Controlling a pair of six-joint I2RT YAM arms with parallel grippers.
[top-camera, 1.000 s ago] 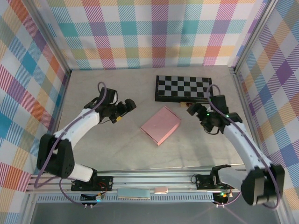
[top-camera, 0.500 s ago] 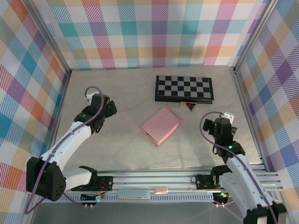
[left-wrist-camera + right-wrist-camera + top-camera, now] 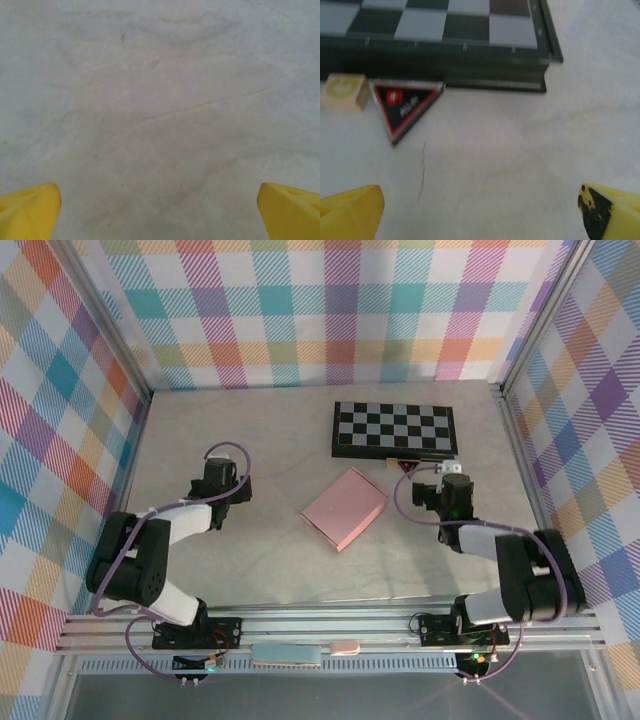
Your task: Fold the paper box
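Since the paper box (image 3: 345, 508) lies as a closed, shallow pink box and not a flat sheet, I judge the folding itself finished, or as good as finished. No flap or tab stands up from it in the overhead view, though I cannot check its far side. It sits near the middle of the worktop (image 3: 250, 430), turned askew to the edges, a little toward the near edge from the chequered board (image 3: 394, 429).

If anything is left, it calls only for parking both arms. Should a flap prove loose, I would need to come in from above and press it flat without shoving the light box across the surface.

My left gripper (image 3: 160, 215) stands wide apart and empty, its yellow fingertips (image 3: 27, 210) over bare worktop toward the left edge, well clear of the box. My right gripper (image 3: 480, 210) is likewise spread wide and holds nothing. It points at the near edge of the board, where a black-and-red triangular piece (image 3: 405, 105) and a small wooden block (image 3: 342, 90) lie.
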